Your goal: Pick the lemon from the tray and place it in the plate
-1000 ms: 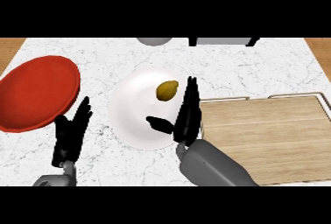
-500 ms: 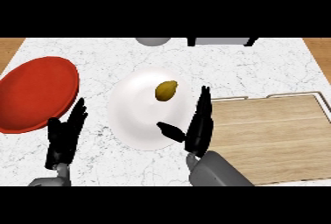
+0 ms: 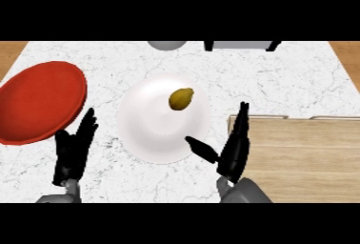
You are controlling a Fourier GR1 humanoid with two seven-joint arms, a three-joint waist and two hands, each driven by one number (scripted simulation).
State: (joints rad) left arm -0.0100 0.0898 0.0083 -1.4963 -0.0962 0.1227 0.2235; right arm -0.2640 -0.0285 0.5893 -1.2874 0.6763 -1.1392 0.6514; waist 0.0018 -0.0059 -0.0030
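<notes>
Hands are both open, fingers straight up. The right hand point(image 3: 232, 155) is at 4 o'clock from the white plate point(image 3: 151, 133), just beside the tray point(image 3: 309, 157). The left hand point(image 3: 72, 157) is at 8 o'clock. The lemon point(image 3: 181, 98) lies in the white plate, near 1 o'clock. The red plate point(image 3: 38, 100) is at 9 o'clock on the worktop point(image 3: 281, 76).
</notes>
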